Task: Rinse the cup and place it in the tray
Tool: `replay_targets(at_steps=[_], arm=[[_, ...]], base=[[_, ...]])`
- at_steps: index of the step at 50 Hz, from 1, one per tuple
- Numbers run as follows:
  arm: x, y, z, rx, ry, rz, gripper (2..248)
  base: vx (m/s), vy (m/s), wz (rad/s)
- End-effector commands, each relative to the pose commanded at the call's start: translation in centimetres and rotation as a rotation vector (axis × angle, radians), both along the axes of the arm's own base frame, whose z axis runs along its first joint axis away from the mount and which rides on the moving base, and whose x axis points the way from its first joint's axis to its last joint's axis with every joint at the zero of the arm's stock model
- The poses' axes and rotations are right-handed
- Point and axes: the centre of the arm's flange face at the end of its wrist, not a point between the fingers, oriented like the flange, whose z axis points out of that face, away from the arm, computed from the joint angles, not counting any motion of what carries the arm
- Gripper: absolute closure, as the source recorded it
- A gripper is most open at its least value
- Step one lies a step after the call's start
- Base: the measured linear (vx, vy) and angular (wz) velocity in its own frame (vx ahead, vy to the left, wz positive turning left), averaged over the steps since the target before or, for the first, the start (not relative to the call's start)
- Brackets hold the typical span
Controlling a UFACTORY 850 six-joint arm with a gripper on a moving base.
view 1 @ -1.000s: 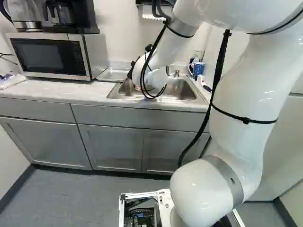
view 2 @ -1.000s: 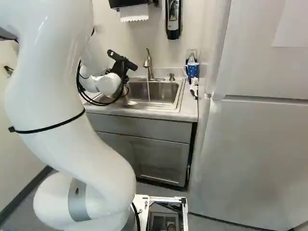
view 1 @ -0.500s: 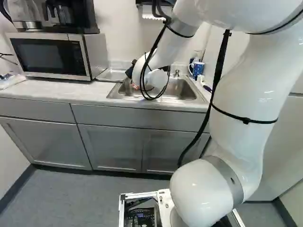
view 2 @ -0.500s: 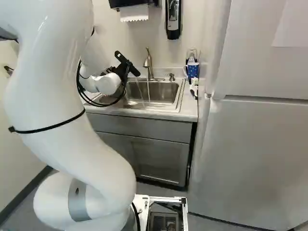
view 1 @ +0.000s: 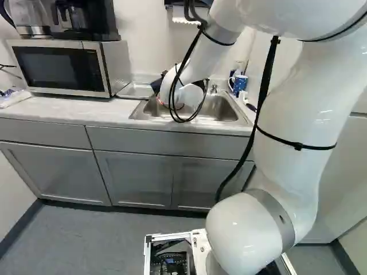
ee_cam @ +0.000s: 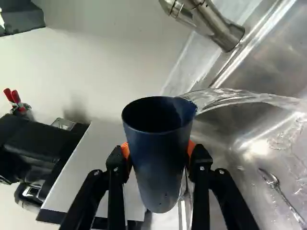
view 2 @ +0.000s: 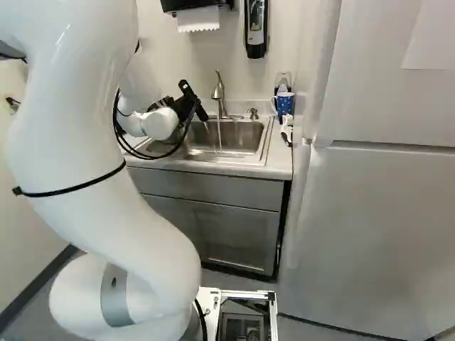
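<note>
In the right base view my black gripper [view 2: 190, 101] is over the left part of the sink [view 2: 263, 145], left of the faucet [view 2: 219, 91]. In the wrist view the gripper [ee_cam: 159, 150] is shut on the dark blue cup [ee_cam: 159, 182], its orange pads pressing from both sides. The cup is tilted, and water [ee_cam: 240, 97] streams off its rim into the basin. Water also falls from the faucet. A shallow metal tray [view 1: 136, 90] lies between sink and microwave in the left base view.
The microwave [view 1: 63, 67] stands left of the tray, a coffee maker [view 1: 86, 20] on top. Right of the sink are a blue patterned mug [view 2: 284, 104] and a white-and-black item [view 2: 286, 129]. A utensil [ee_cam: 283, 194] lies in the basin. The fridge [view 2: 384, 213] stands farther right.
My wrist has turned, tilting the gripper and the cup with it above the sink. A second stream of water appeared beside the faucet's half a second ago. The base has stayed still.
</note>
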Motion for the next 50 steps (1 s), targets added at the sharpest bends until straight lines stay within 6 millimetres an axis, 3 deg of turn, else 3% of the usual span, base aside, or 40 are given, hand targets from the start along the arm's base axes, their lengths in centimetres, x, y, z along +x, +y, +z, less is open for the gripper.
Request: replay_targets(at_steps=[50], arm=[[0.00, 0.00, 0.00, 0.507, 0.126, -0.056, 125]], base=[[0.000, 0.000, 0.000]])
